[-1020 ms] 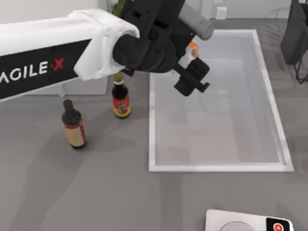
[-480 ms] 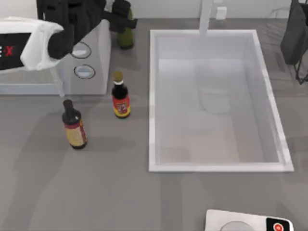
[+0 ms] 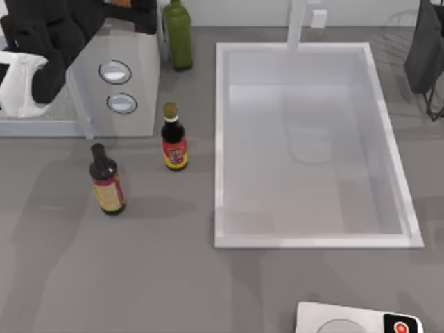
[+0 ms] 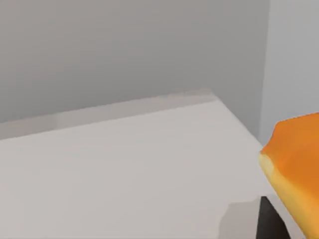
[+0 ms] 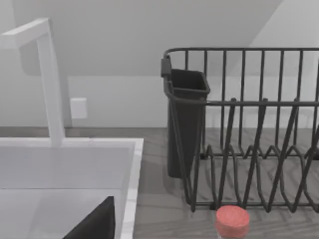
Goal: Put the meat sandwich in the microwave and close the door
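My left gripper [image 3: 128, 8] hangs at the back left, above the white microwave [image 3: 132, 52], shut on the meat sandwich [image 4: 294, 167]. In the left wrist view the sandwich is an orange lump with a pale edge over a flat white surface with grey walls behind. One dark finger [image 4: 269, 221] shows beneath it. A sliver of the sandwich [image 3: 122, 2] shows at the top edge of the top view. My left arm covers most of the door; its white bar handle [image 3: 87, 119] shows left of the two silver knobs [image 3: 115, 71]. My right arm [image 3: 424, 48] is parked at the far right.
A green bottle [image 3: 178, 31] stands right of the microwave, and two dark sauce bottles [image 3: 173, 141] [image 3: 106, 182] stand in front of it. The white sink [image 3: 218, 173] takes up the middle, with a faucet [image 5: 50, 79] behind. A dish rack [image 5: 249, 124] is at the right and a white scale [image 3: 357, 320] at the front.
My left arm has swung from over the sink's back left corner leftward to above the microwave, carrying the sandwich. The green bottle is uncovered now.
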